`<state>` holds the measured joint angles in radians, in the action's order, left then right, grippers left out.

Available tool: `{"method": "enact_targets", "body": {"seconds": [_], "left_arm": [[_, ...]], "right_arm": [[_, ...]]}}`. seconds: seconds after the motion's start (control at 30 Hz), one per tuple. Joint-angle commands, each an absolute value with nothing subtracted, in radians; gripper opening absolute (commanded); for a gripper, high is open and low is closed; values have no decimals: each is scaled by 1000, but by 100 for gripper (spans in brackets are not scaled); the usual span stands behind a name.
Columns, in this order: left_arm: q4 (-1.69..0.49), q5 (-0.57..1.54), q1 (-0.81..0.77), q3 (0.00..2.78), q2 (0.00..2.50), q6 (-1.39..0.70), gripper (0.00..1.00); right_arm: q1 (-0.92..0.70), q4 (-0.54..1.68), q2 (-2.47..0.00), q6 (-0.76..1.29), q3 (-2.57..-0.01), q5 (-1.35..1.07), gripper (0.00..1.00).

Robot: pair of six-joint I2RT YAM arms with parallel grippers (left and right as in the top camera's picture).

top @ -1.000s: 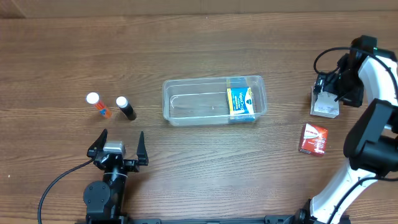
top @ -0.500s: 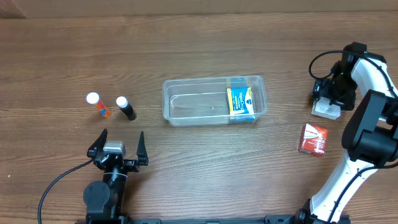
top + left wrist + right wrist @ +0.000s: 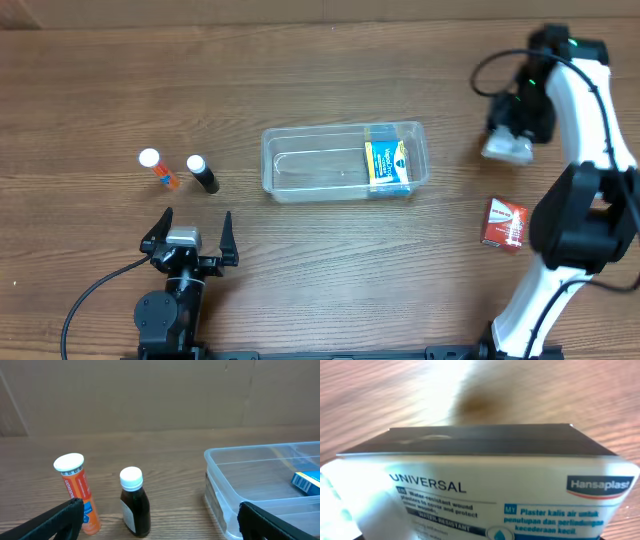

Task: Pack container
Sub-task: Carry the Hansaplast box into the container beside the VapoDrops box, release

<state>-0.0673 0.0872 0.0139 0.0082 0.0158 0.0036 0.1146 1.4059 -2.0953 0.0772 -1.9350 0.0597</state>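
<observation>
Right arm point(image 3: 590, 110): base at the table's 5 o'clock, runs up the right edge, peaks near 1 o'clock, wrist folded back down toward 7. Right gripper point(image 3: 510, 138) is clamped on a white box point(image 3: 505, 150). The box looks lifted: it is blurred in the overhead view, and the wrist view shows a soft shadow on the wood beyond it. The box face fills the right wrist view, with "UNIVERSAL" and "Hansaplast" print readable. The fingers themselves aren't visible there.

Left arm point(image 3: 168, 310): sits at 7 o'clock, pointing to 12. Left gripper point(image 3: 195, 235) is released, fingers spread wide, nothing between them, well above the table.

Surface: brown wood-grain table point(image 3: 330, 270). A plain brown wall point(image 3: 150, 395) stands behind the far edge in the left wrist view.

Container point(image 3: 300, 165): mid-table, flat on the wood, long axis 9–3. A blue box point(image 3: 388, 163) lies inside at its 3 o'clock end. Right gripper is at the container's 3 o'clock, a touch toward 2, apart from it and not above it. Left gripper is at the container's 7–8 o'clock, apart.

Red box point(image 3: 505, 222) lies flat at the right gripper's 6 o'clock. Orange tube point(image 3: 155, 165) and dark bottle point(image 3: 202, 173), both white-capped and upright, stand side by side at the container's 9 o'clock, tube on the 9 side.
</observation>
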Motion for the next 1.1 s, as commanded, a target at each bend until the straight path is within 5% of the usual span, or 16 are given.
{"method": "enact_targets", "body": {"seconds": [0.0,0.2,0.37,1.07], "left_arm": [[-70,94,19,6,12,22,100],[-70,94,19,6,12,23,100],[-70,94,19,6,12,23,100],[-70,94,19,6,12,23,100]], "right_arm": [[-55,1447,-1953,122,-1990,51,70],[-361,1441,-1933,175,-1969,52,72],[-458,1360,-1938,245,-1896,49,73],[-478,1050,-1943,368,-1593,-111,74]]}}
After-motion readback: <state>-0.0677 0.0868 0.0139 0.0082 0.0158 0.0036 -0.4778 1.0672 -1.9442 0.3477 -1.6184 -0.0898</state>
